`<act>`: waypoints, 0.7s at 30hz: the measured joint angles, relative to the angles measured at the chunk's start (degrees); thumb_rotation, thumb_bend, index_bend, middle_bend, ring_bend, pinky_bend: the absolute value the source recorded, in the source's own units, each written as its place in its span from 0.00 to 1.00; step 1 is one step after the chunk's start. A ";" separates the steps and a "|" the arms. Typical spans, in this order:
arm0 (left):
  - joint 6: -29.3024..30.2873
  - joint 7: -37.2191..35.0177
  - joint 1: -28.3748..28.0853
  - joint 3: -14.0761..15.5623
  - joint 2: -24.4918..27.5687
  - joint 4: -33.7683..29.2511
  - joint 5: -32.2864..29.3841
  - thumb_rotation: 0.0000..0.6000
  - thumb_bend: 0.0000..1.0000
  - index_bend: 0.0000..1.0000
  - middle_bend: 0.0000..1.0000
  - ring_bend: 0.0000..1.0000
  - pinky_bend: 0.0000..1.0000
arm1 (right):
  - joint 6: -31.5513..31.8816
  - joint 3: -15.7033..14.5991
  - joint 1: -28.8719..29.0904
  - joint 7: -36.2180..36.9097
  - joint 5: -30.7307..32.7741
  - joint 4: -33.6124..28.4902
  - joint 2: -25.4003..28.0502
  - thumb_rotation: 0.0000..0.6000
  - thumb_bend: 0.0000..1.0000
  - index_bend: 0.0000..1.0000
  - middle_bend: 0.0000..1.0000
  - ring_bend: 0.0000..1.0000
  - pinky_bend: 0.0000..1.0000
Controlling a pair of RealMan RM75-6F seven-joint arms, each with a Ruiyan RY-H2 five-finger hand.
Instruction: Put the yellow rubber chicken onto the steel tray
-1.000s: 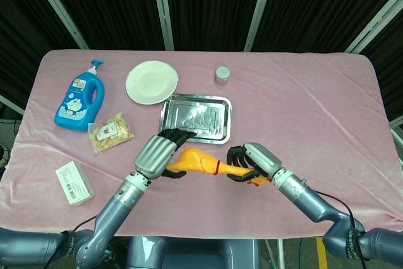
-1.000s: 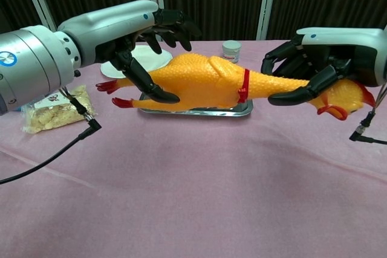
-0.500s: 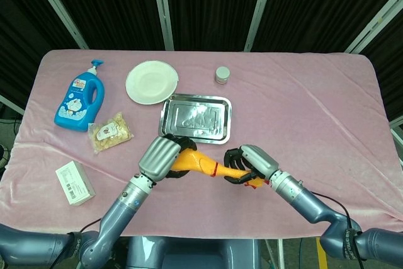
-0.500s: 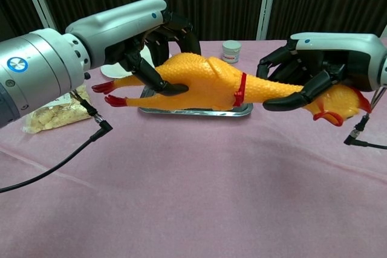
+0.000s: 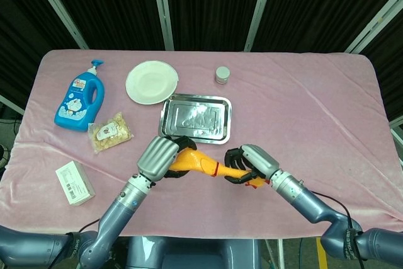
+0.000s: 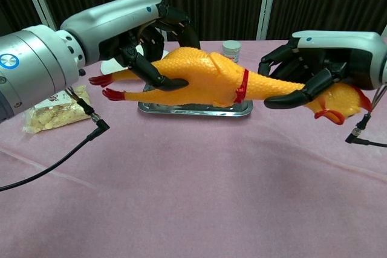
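From the head view, the yellow rubber chicken with a red neck band (image 5: 203, 163) hangs lengthwise above the pink tablecloth (image 5: 302, 111), just in front of the near edge of the rectangular steel tray (image 5: 195, 118). The left hand (image 5: 160, 157) grips its body end; the right hand (image 5: 249, 163) grips its neck end. The tray's shiny floor is bare. Behind the tray's left corner sits a round white plate (image 5: 152, 82), and behind its right corner a small capped jar (image 5: 222, 75); only the jar stands apart from the rim. A blue detergent bottle (image 5: 79, 99), a clear snack bag (image 5: 111, 132) and a small white box (image 5: 74, 183) lie well to the left. The cloth right of the tray is open out to the table edge.

From the chest view, the chicken (image 6: 208, 78) is lifted clear of the cloth, its red feet pointing left. The left hand (image 6: 148, 43) wraps the body from above, and the right hand (image 6: 314, 67) clasps the neck beside the head. The tray (image 6: 193, 109) lies behind and below the bird.
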 measured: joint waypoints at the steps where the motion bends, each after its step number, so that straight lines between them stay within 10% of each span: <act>1: 0.10 -0.27 0.12 -0.09 0.13 -0.13 -0.04 1.00 0.04 0.23 0.45 0.38 0.42 | 0.08 0.04 -0.05 0.02 0.04 0.03 0.09 1.00 0.57 1.00 0.75 0.76 0.91; 6: -0.07 -0.60 0.30 -0.12 0.57 -0.33 -0.44 0.92 0.00 0.04 0.23 0.21 0.33 | 0.30 0.11 -0.23 0.07 0.13 0.06 0.45 1.00 0.57 1.00 0.75 0.76 0.91; 21: -0.77 0.89 0.08 0.05 1.39 -0.89 -2.51 0.91 0.04 0.18 0.27 0.23 0.33 | 0.20 0.10 -0.23 0.41 -0.07 0.13 0.33 1.00 0.57 1.00 0.75 0.76 0.91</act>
